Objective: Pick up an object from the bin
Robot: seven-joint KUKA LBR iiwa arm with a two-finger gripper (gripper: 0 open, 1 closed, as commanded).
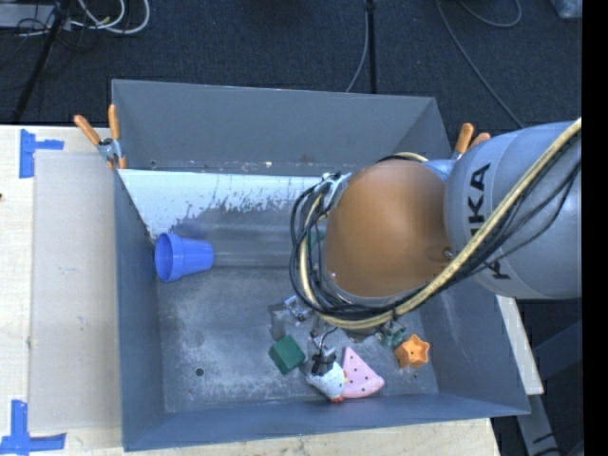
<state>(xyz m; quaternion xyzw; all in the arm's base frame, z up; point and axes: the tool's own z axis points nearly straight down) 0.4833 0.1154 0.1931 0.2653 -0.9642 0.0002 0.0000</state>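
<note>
You looked at the grasp step, gripper [324,357] low by the bin's [266,131] near wall between green block [286,354] and pink spotted piece [364,378], open or shut you couldn't tell; next called for closing, then lifting

Blue cup [182,256] lying on its side at left of bin [275,103] floor, well apart from the rest. Orange star-like piece [412,351] near right wall. Cables [104,8] on dark floor beyond far rim.
</note>
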